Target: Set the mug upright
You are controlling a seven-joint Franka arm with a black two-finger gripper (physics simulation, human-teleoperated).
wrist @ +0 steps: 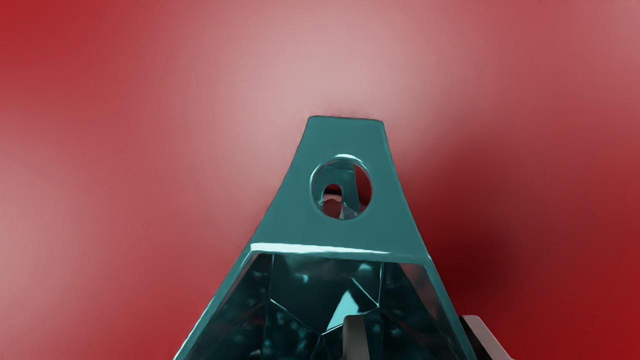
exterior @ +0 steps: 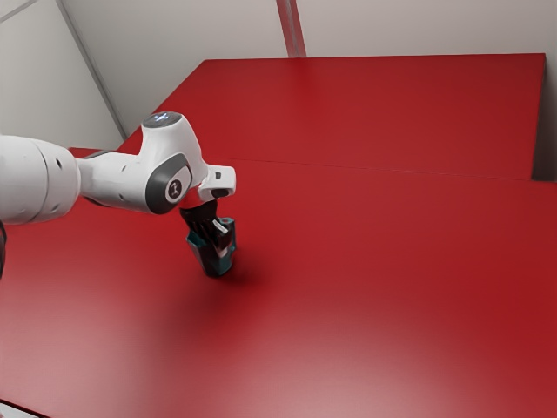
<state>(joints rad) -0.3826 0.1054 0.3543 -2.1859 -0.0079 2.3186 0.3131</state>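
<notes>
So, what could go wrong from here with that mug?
One finger is inside the mug and the other finger outside, so closing them might pinch just one wall and let the mug twist. If the arm moved sideways instead, the inner finger could catch that wall and tip the mug onto the table.

Mug (wrist: 345, 235): smooth, glossy, bright highlights along rim, shiny inside. Table (exterior: 348, 287): smooth, satin-looking, broad soft sheen at bottom centre of exterior view. Arm (exterior: 126, 178), left of exterior view: smooth, plastic-looking, lightly glossy.
</notes>
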